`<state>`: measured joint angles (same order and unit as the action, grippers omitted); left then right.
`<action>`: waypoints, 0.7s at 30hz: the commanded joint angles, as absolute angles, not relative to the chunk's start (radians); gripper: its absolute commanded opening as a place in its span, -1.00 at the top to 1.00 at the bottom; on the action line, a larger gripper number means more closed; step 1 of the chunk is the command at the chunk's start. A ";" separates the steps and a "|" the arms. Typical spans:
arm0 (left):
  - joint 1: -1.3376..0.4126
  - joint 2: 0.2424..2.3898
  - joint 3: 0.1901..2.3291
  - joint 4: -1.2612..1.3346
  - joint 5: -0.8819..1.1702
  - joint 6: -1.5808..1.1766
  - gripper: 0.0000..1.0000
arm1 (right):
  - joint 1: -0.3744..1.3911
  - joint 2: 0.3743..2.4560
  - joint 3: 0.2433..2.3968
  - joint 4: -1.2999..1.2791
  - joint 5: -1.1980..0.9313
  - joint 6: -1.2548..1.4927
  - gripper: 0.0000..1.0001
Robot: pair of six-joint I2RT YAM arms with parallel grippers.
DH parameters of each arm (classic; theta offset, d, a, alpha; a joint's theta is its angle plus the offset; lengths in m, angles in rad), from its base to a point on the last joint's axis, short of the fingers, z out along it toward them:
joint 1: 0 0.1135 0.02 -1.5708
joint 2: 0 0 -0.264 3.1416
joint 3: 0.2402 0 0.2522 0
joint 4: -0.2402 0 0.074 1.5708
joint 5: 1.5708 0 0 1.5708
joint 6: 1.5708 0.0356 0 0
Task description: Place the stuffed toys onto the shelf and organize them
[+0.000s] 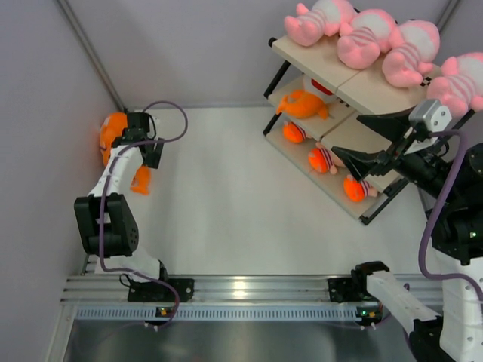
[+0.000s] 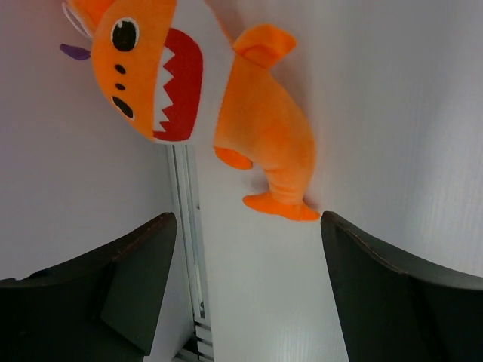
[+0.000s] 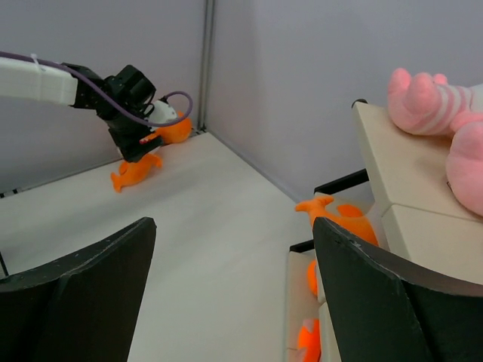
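An orange plush creature (image 1: 113, 134) with a white toothy mouth lies on the table by the left wall. In the left wrist view it (image 2: 256, 121) lies just beyond my fingers. My left gripper (image 1: 145, 153) hovers over it, open and empty (image 2: 249, 234). Four pink striped plush figures (image 1: 362, 38) lie in a row on the shelf's top board (image 1: 317, 56). Another orange creature (image 1: 303, 104) lies on the middle tier. More orange toys (image 1: 355, 188) show partly on the lower tier. My right gripper (image 1: 366, 143) is open and empty in front of the shelf (image 3: 396, 162).
Grey walls close the table's left and far sides. The shelf's black frame (image 1: 389, 202) stands at the far right. An aluminium rail (image 1: 241, 290) runs along the near edge. The right wrist view shows my left arm (image 3: 45, 79) over the orange toy (image 3: 136, 172).
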<state>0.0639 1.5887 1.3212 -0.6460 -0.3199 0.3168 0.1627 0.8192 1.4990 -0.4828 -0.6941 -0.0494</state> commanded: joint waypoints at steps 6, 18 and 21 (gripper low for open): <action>0.140 1.718 1.308 -0.256 -0.465 0.374 -0.69 | 0.332 0.874 1.482 -0.452 -0.574 -0.119 -0.68; 0.259 1.940 1.420 -0.233 -0.368 0.419 -0.85 | 0.942 1.169 1.637 -0.589 -0.135 -0.351 -0.74; 0.282 2.012 1.440 -0.242 -0.339 0.448 -0.88 | 0.948 1.189 1.623 -0.563 -0.158 -0.341 -0.73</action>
